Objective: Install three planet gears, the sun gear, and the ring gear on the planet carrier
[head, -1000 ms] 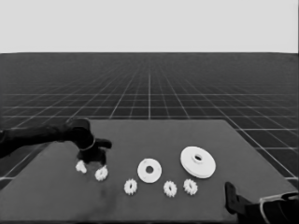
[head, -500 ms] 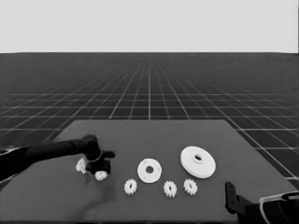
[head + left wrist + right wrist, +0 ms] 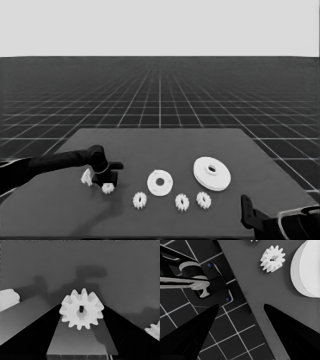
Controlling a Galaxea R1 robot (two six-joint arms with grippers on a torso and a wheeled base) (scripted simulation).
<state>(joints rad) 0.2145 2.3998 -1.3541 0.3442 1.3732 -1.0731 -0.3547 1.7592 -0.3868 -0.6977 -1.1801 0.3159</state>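
left tool [image 3: 109, 181] spread wide around a white toothed planet gear [image 3: 81, 309] lying flat on the dark table [image 3: 165, 145].

The table [image 3: 165, 145] is a flat, dark, matt slab with no grain or gloss; only soft shadows lie on it. The gear [image 3: 81, 309] between the left gripper's [image 3: 81, 322] fingers looks like smooth, matt white plastic, evenly lit, its teeth crisp and unmarked. The other gears [image 3: 140, 200], the smaller round part [image 3: 160, 182] and the larger round part [image 3: 211, 173] share that plain chalk-white, shineless finish, as does the thin white piece [image 3: 87, 177]. The left gripper's fingers [image 3: 30, 337] are uniformly black and matt, without highlights. The right gripper's fingers [image 3: 290, 335] look the same. The floor's grid [image 3: 235, 335] shows thin pale lines on a dull dark ground.
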